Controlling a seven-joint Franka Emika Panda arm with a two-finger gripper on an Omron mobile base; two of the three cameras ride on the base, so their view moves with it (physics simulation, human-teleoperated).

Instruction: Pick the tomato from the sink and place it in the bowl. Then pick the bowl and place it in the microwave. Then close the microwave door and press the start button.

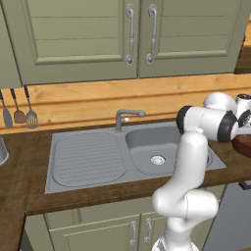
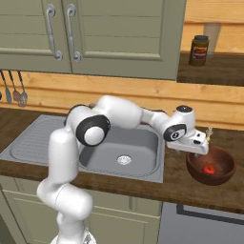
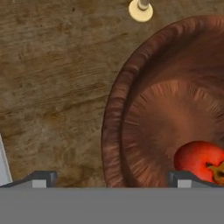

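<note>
The dark reddish-brown bowl (image 2: 219, 175) stands on the wooden counter to the right of the sink (image 2: 138, 138). The red tomato (image 2: 208, 169) lies inside the bowl (image 3: 175, 113), and in the hand view the tomato (image 3: 199, 159) sits low on the bowl's floor. My gripper (image 3: 113, 179) hangs open just above the bowl's left rim, one fingertip over the counter and the other over the bowl's inside. Nothing is between the fingers. In the right base view my gripper (image 2: 194, 150) is at the bowl's far-left edge. The bowl (image 1: 243, 145) also shows at the right edge. The microwave and its door are out of view.
A curved faucet (image 1: 125, 117) rises behind the sink basin (image 1: 157, 147). Utensils (image 1: 19, 113) hang on the wall at the left. A jar (image 2: 198, 50) stands on a shelf above. A small white-footed object (image 3: 141, 11) stands on the counter beyond the bowl.
</note>
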